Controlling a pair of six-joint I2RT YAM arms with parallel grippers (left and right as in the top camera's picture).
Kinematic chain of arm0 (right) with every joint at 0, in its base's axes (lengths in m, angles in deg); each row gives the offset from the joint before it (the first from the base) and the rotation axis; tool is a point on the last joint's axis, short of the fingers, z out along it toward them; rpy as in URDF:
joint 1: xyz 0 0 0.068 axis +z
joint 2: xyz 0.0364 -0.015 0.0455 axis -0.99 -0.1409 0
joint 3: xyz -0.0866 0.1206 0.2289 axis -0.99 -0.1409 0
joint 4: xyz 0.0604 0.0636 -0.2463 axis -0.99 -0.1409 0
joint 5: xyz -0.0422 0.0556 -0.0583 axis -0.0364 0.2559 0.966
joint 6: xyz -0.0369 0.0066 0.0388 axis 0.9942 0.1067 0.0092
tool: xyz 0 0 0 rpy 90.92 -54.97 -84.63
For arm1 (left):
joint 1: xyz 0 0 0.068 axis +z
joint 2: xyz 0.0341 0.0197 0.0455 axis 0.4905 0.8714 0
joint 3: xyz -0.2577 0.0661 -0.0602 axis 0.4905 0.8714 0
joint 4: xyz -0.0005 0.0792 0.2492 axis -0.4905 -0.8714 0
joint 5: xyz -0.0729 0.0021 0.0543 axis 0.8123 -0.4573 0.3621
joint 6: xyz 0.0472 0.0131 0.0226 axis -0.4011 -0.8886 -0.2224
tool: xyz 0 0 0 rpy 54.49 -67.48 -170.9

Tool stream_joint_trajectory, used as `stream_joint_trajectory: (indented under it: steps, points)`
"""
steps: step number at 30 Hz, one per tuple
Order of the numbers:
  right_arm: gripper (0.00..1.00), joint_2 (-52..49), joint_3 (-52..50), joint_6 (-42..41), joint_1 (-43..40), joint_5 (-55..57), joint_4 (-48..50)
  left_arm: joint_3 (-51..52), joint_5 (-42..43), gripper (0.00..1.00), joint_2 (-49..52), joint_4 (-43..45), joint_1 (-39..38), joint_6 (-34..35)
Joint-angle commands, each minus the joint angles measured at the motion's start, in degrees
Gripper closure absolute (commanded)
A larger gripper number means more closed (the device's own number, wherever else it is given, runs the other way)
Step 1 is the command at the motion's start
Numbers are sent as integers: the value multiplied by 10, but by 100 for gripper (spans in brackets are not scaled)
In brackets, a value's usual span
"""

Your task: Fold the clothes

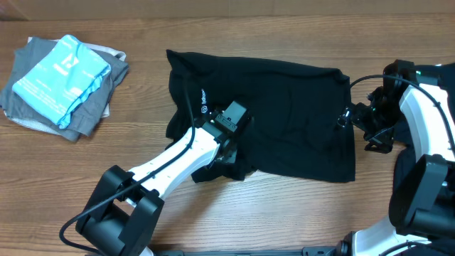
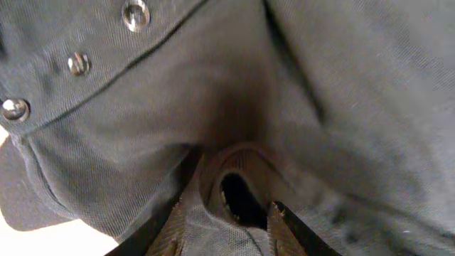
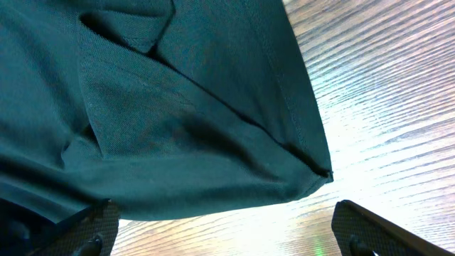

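Observation:
A black shirt (image 1: pixel 284 107) lies spread across the middle of the wooden table, with a small line of white lettering near its left side. My left gripper (image 1: pixel 229 146) presses down on the shirt's lower left part. In the left wrist view a ridge of black cloth (image 2: pixel 234 227) is bunched between its fingers, and metal snaps (image 2: pixel 135 14) show along a seam above. My right gripper (image 1: pixel 357 117) is at the shirt's right edge. Its jaws stand wide open over bare wood, with the hem corner (image 3: pixel 313 171) just ahead of them.
A pile of folded grey clothes topped by a light blue piece (image 1: pixel 64 75) sits at the far left of the table. Bare wood (image 1: pixel 284 213) runs along the front edge. The right arm's white body (image 1: pixel 426 128) stands beside the shirt's right edge.

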Motion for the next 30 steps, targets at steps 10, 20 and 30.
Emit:
stream_joint_trajectory:
  steps: [10,20,30]
  points:
    - [0,10,-3,0,-1,-6,3,10,-18,94,0,12,7,-8]
    - [0,10,-3,0,-1,-5,3,9,7,96,-3,-26,7,-6]
    - [0,10,-3,0,-1,-5,3,5,87,96,-42,-137,6,38]
